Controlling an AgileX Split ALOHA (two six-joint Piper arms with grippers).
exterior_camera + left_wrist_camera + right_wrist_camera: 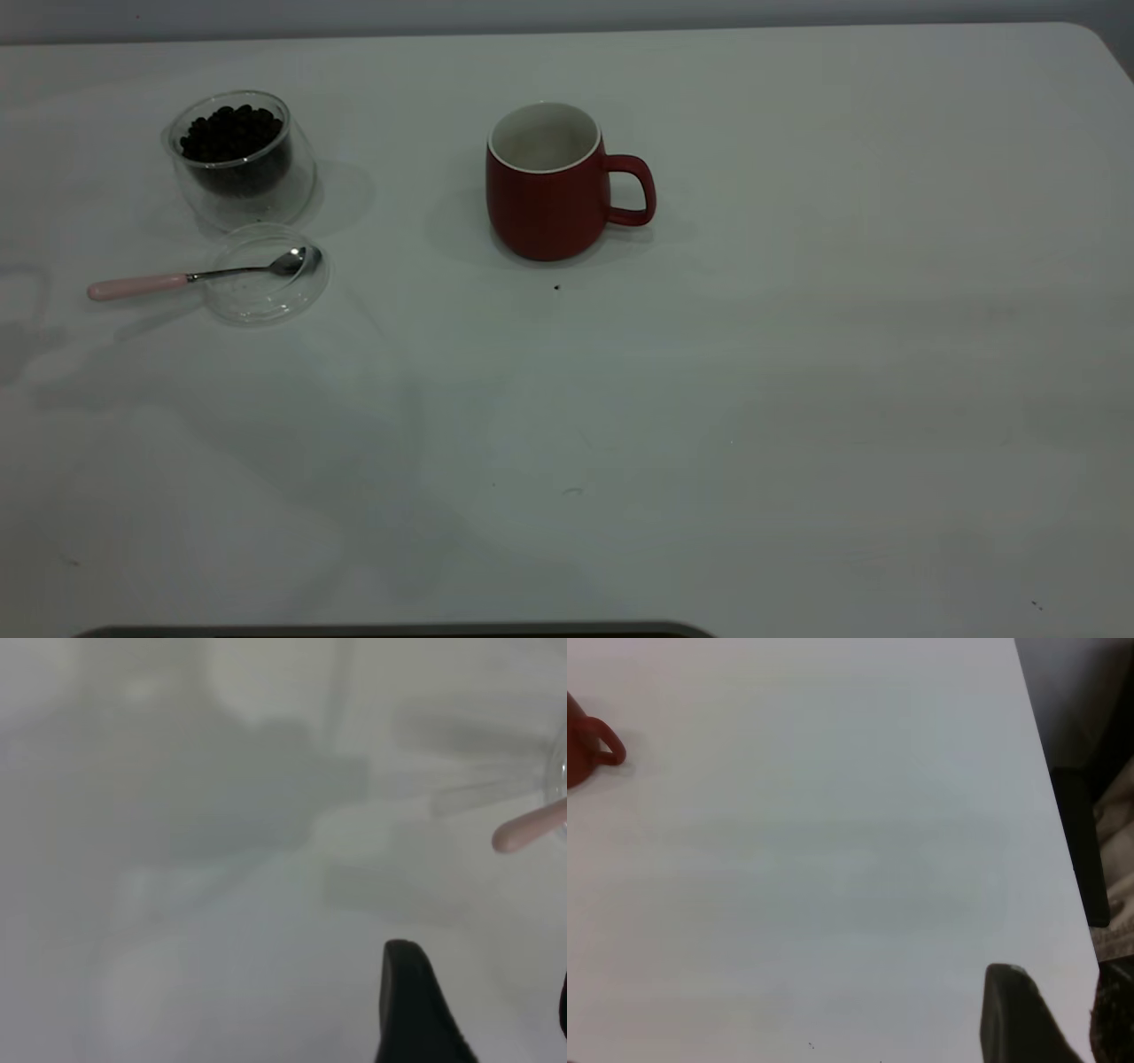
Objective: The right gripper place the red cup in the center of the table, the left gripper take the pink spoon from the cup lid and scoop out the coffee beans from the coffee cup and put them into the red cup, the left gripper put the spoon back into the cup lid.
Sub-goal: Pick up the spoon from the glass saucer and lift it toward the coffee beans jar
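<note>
- The left gripper (478,1010) hovers above bare table (221,904), jaws spread wide and holding nothing; the pink spoon (530,828) lies a short way ahead of its tips, its handle end nearest.
- The spoon's bowl rests in the cup lid (266,275); just past the lid stands the coffee cup (239,159), full of coffee beans (232,133).
- Farther off, the red cup (554,182) stands upright at mid-table, apparently already placed and empty.
- The right gripper (1045,1028) hangs well away near the table's edge; whether it is spread or closed cannot be told.
- Judged remaining: spoon pickup, scooping, return.
</note>
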